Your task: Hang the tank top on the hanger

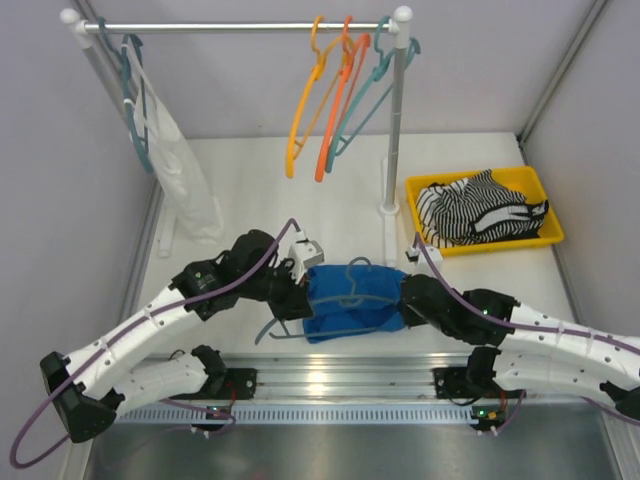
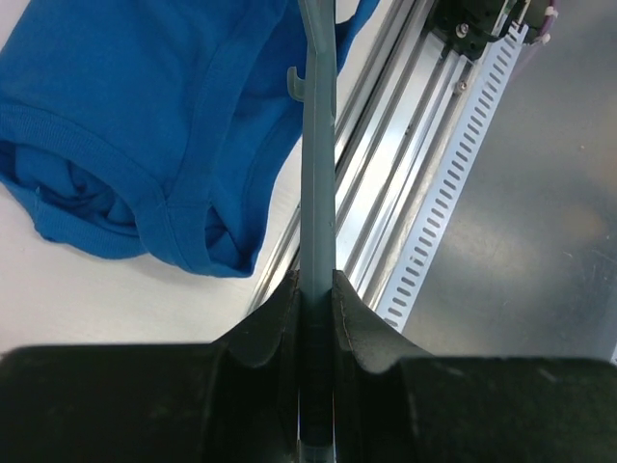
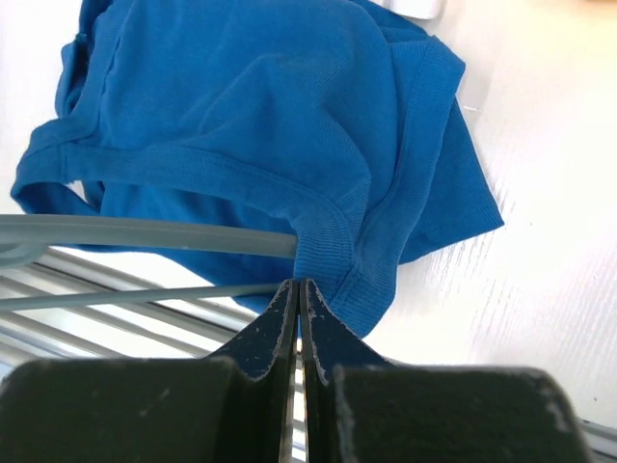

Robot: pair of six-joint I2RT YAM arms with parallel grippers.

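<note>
Royal-blue sleeveless knit tank top point(image 3: 241, 125): lies crumpled on the white table point(image 3: 540, 241), directly ahead of both sets of jaws, in the gap between them. Thin slate-teal plastic hanger point(image 2: 316, 174) rests across it, one arm already running into the fabric beside a ribbed armhole hem point(image 3: 333, 260). The garment is not yet spread over both shoulders, so I judge the task partway. Left gripper point(image 2: 316, 285): jaws clamped narrow on the hanger's bar, which runs straight out from between the pads; the blue cloth sits ahead and to the left of them, the aluminium rail point(image 2: 386, 212) ahead and to the right. Right gripper point(image 3: 297, 287): jaws fully together, tips touching the lower edge of that ribbed hem. Whether any cloth is caught between them I cannot tell. Handling judgement: fabric is light, limp and stretchy; it will bunch and drag rather than slide, and gives nothing to push against. Best hold is the doubled ribbed hem or a strap, not the loose body. The hanger is light and stiff but thin, and likely to twist in a narrow pinch. Well beyond the jaws, to the right, a yellow tray point(image 1: 470, 177) holds a striped garment point(image 1: 480, 210).
</note>
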